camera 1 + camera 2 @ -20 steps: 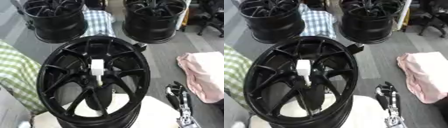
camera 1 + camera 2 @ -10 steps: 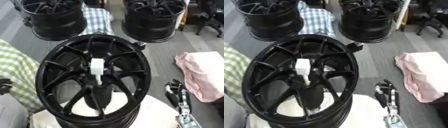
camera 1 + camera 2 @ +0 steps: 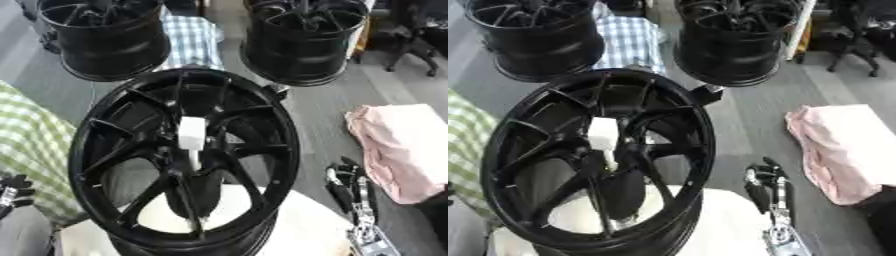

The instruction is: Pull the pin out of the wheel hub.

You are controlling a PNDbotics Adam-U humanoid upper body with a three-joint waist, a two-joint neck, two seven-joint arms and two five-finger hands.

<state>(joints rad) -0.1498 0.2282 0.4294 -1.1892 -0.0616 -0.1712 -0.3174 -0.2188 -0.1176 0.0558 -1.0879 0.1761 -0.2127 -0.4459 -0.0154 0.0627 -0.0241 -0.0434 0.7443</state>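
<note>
Pin, white, sits in black wheel hub centre, untouched; right hand low right, fingers relaxed, should reach over, pinch it, pull straight out.

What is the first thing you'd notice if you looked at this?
The big black wheel fills the middle, with a white pin sticking out of its hub. Two more black wheels stand behind it, and a pink cloth lies on the floor to the right. The right robot hand waits at the lower right, touching nothing, and a bit of the left robot hand shows at the left edge.
</note>
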